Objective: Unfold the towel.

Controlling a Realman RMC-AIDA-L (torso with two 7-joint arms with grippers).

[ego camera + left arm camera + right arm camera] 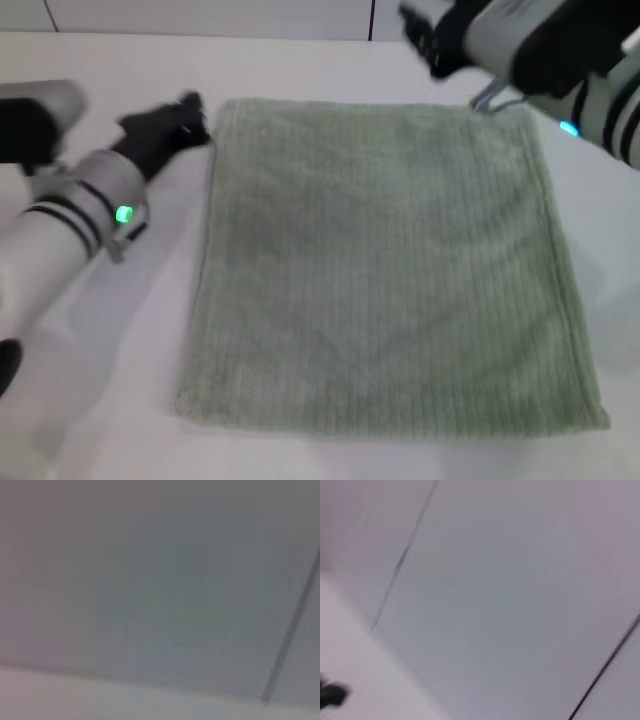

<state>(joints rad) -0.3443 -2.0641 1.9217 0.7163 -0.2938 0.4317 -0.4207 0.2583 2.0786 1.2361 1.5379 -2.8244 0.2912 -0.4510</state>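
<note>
The towel [385, 270] lies spread flat on the white table [110, 400], a pale sage-green ribbed square with hemmed edges. In the head view my left gripper [185, 120] is black and sits low, just off the towel's far left corner, apart from the cloth. My right gripper [425, 40] hovers above the table behind the towel's far edge, toward the far right corner. Neither gripper holds cloth that I can see. Both wrist views show only pale wall panels and table, with no towel in them.
A wall of pale panels [200, 15] with dark seams [292, 630] runs along the far edge of the table. White tabletop lies to the left of and in front of the towel. A small dark shape [331, 694] shows at the edge of the right wrist view.
</note>
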